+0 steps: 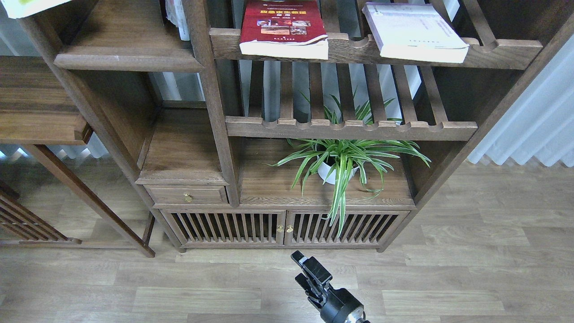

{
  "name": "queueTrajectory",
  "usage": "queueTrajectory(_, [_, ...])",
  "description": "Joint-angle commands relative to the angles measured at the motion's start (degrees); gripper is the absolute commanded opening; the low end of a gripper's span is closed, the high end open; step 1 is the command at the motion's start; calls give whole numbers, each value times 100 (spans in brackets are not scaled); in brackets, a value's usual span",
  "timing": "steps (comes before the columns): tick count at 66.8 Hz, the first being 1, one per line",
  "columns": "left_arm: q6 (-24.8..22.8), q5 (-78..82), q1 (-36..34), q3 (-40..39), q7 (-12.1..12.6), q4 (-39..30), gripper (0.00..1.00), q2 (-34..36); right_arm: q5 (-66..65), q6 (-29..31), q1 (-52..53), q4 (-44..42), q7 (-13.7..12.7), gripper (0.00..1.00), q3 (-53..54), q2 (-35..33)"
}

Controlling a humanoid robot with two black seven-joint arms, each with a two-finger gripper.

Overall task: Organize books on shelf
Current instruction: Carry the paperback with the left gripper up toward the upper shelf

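The red book (283, 28) and the pale book (415, 31) both lie on the top slatted rack (358, 49) with their front ends poking out past its front rail, so a bump or a clumsy grab could tip one off onto the plant (345, 157) or the floor. The yellow-green book (27, 6) only peeks in at the top left corner, just beside the flat shelf (128, 60), so I cannot tell what holds it. I count three books, one plant and one gripper (309, 273) low over the floor; how wide it is open, I cannot tell for sure
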Motion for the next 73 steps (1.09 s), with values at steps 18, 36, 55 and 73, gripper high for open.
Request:
queueTrajectory(18, [0,203,-267,45,0,515,4,-441,14,1,0,18,9,99,-1,0])
queueTrajectory(36, [453,211,-310,62,-673,664,5,-845,14,1,0,71,9,99,-1,0])
queueTrajectory(55, [708,238,-451,62,-699,954,5,-1056,23,1,0,80,9,99,8,0])
queueTrajectory(73, [761,220,-609,62,-734,1341,6,-1170,23,1,0,80,9,99,26,0])
